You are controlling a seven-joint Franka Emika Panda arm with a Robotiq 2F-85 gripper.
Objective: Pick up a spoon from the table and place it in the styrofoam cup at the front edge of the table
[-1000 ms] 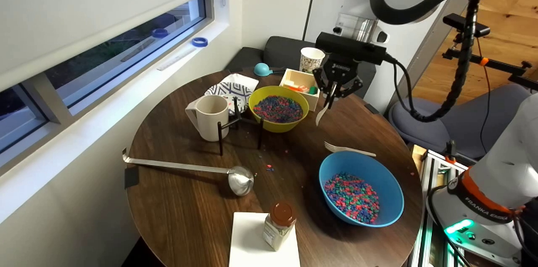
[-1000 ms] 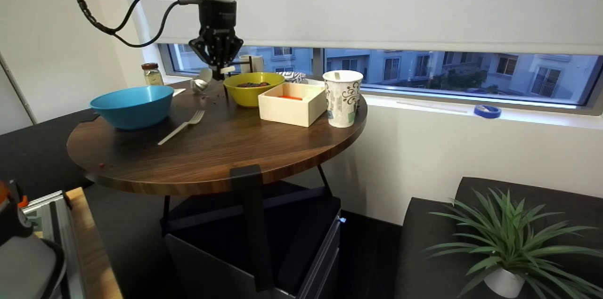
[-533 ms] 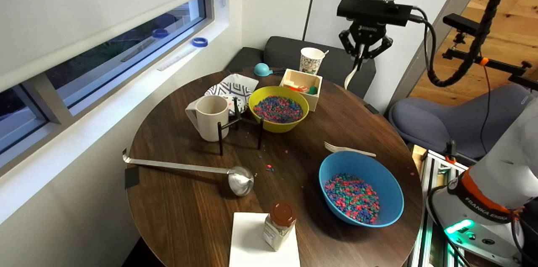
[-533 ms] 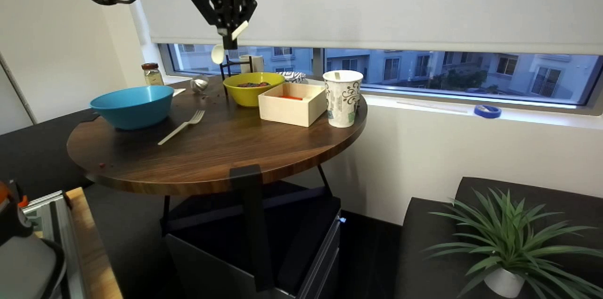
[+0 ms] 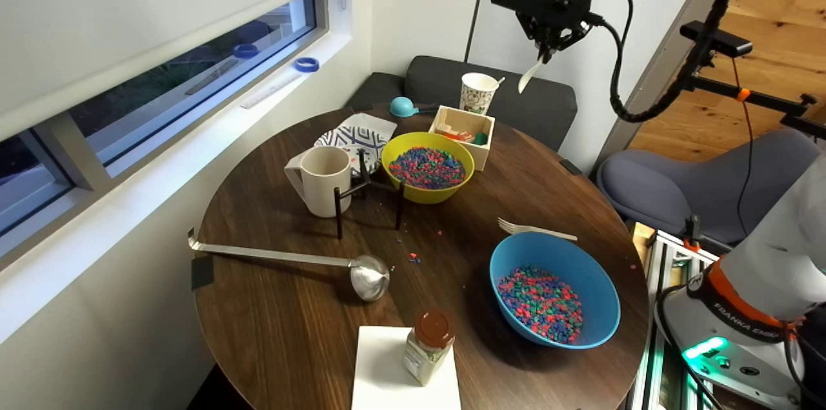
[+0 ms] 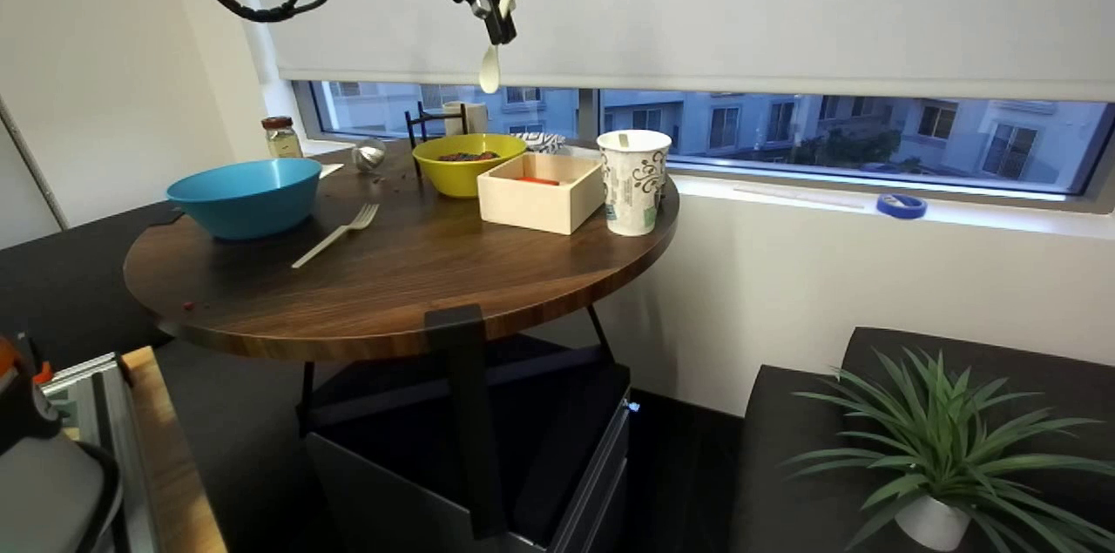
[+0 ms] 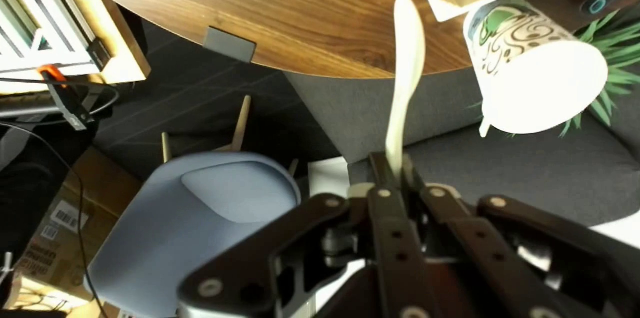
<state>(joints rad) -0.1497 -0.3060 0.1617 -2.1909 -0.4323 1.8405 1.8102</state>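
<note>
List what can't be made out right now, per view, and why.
Patterned cup, inside bottom: hidden by its wall in both exterior views, by glare in the wrist view.
Spoon, clamped stretch: covered by the gripper in the wrist view.
Jar, any wording: too small in both exterior views.
Arm, upper part: cut off by picture edges in both exterior views.

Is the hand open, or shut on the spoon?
Shut on it: in the wrist view the hand pinches the spoon, and both exterior views show it in the air.
</note>
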